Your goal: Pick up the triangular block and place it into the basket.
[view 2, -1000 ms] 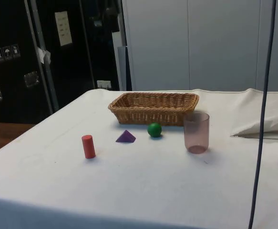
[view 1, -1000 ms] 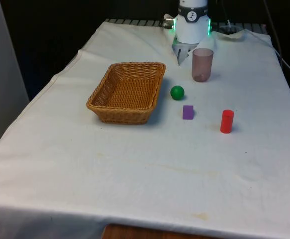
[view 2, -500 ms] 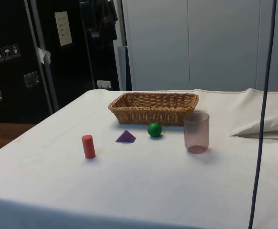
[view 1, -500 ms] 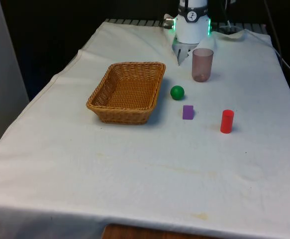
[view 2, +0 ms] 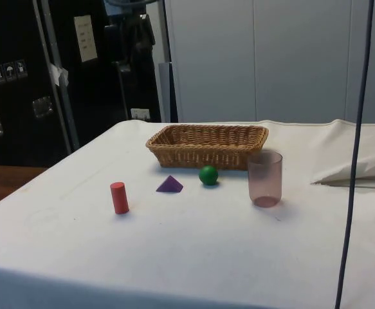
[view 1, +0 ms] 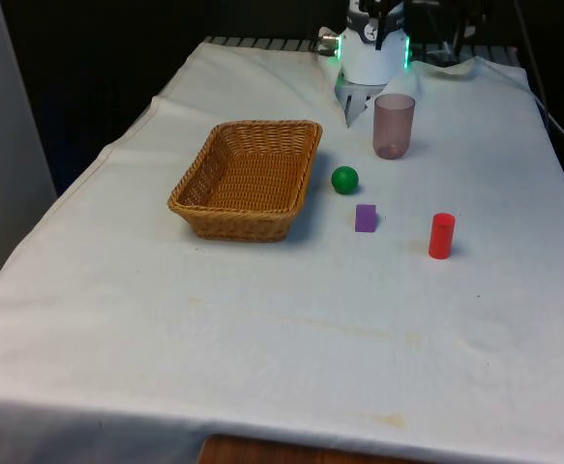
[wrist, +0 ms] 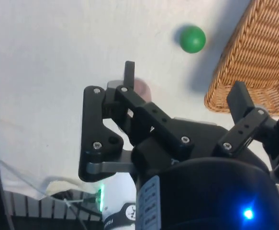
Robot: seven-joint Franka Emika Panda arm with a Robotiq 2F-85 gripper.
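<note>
Front view: purple triangular block point(view 1: 365, 217) sits on the white cloth, between the green ball point(view 1: 344, 179) and the red cylinder point(view 1: 441, 235), near the woven wicker basket point(view 1: 248, 179).
Side view: block point(view 2: 169, 185) just beside the ball point(view 2: 208, 174); see-through pink cup point(view 2: 265, 178) stands apart.
Wrist view: black claw point(wrist: 182, 98) spread wide, holding nothing, high above the ball point(wrist: 192, 39).
Risk: claw may bump the ball, which could roll.

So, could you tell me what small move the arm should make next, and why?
Probably bring the open gripper over the purple triangular block. It lies untouched on the cloth between the green ball and red cylinder, and the basket holds nothing.
</note>
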